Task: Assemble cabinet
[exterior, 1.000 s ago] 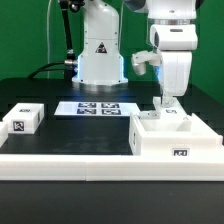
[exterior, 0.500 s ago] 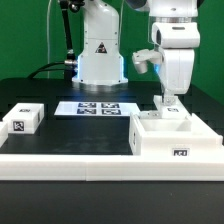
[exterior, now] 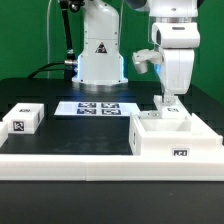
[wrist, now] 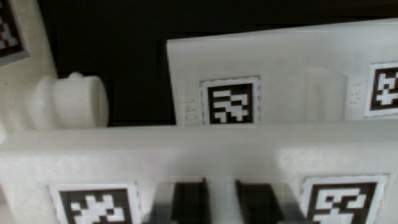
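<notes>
- Though the fingertips are partly masked in the ext. view, the gripper [exterior: 168,101] hangs low at the rear edge of the cabinet [exterior: 176,145], touching it or just above; can't tell which.
- Jaw opening: nearly closed. Fingers look close together, most likely clamping a part.
- Cabinet sits on the black table [exterior: 80,130] at the ext. view's right, open side up, just behind the white front ledge [exterior: 70,165]. One tag shows on its front face.
- A small tagged block [exterior: 24,119] lies well apart at the ext. view's left. The marker board [exterior: 96,108] lies flat between them, in front of the robot base [exterior: 100,55].
- Wrist view: very close in, w/ two white tagged faces, one farther [wrist: 267,60] and one nearer [wrist: 107,170], prob. a cabinet wall and a separate part between the fingers.
- A round white knob [wrist: 68,100] sticks out beside the farther face. Dark shapes by the nearer face are the gripper's fingers, most likely gripping that part.
- Risks, as judgement:
  - Pushing down w/ fingers off-line could knock the rear wall and skew the cabinet vs. the ledge.
  - A shallow pinch on the thin part could slip or tip the box on lifting.
  - A sideways move this low could snag the knob.
</notes>
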Controlling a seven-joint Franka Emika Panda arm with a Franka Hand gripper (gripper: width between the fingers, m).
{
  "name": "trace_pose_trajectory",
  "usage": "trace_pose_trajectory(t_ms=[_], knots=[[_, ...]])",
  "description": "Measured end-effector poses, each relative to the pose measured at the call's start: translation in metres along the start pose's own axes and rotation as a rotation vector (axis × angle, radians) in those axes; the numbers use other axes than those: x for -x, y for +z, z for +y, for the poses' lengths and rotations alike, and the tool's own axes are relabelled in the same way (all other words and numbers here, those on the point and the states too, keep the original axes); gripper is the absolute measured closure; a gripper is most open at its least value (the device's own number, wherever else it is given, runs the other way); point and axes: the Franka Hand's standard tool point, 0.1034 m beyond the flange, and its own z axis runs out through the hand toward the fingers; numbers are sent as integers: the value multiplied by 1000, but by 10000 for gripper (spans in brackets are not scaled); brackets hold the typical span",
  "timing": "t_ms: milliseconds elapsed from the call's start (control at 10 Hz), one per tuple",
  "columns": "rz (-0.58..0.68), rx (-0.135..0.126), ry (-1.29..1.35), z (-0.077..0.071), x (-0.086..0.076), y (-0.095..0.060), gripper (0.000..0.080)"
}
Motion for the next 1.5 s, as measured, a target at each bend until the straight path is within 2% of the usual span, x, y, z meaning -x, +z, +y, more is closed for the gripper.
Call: trace_pose_trajectory(t_ms=[900,1500], knots=[[-2,-8,18,-1,1,2,729],[-5,-1,13,2,0,-4,729]])
